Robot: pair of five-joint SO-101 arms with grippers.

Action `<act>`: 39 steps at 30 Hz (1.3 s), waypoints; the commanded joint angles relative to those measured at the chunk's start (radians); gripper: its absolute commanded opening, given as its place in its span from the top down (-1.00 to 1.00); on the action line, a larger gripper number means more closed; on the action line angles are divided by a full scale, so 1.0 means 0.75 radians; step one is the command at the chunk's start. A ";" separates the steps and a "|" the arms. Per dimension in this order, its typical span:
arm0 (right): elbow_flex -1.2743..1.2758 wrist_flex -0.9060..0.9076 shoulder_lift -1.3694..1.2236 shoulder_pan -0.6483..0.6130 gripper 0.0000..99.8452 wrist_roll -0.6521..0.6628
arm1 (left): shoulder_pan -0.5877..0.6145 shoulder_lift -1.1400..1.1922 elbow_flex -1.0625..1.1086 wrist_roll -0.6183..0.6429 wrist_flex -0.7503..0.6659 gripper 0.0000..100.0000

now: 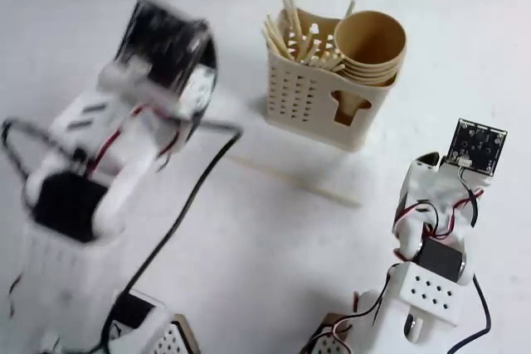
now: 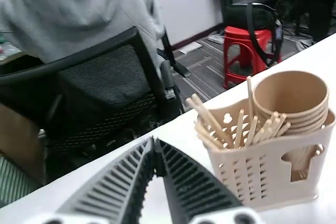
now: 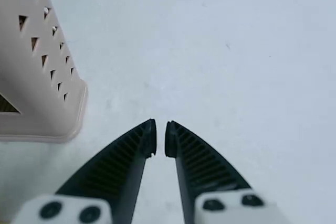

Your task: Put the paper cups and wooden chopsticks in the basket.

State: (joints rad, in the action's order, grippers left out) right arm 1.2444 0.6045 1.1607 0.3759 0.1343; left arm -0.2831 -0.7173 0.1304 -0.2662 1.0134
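Basket (image 1: 319,101): pale perforated plastic, upright on the white bench (image 1: 249,271), and the reference for every entry below. Paper cups (image 1: 371,43): tan nested stack, already seated in one end compartment of the basket, rims standing above its wall. Judged very light, thin-walled and easily crushed. Best taken at the rim with a gentle pinch, one wall between the fingers. Wooden chopsticks (image 1: 292,35): bundle standing in the basket's other compartment, beside the cups, tips fanned out above the rim. Loose chopstick (image 1: 294,180): one thin pale stick, apparently of the same set, lying flat on the bench in front of the basket, apart from it and slanted to its front wall. Probably the last item outstanding. Judged light, stiff, narrow and smooth, so likely to roll or pivot if pinched off-centre. Best held near mid-length with the fingers set across the shaft, which calls for a low approach since it sits flush on the bench. Left tool (image 2: 154,149): clenched, tips meeting, nothing between them, held off the bench to the side of the basket nearer the chopstick compartment. Right tool (image 3: 160,140): drawn nearly together with only a slit at the tips, grasping nothing, low over bare bench just beside a bottom corner of the basket.
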 commanded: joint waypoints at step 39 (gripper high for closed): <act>-0.994 0.799 -0.901 -1.312 0.90 0.634 | 0.631 -1.476 1.958 -0.016 -0.248 0.95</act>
State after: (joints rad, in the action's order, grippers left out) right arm 0.6644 1.1983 0.6897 -0.5953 0.6007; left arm 0.1788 -1.8144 1.5942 -0.2662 0.8539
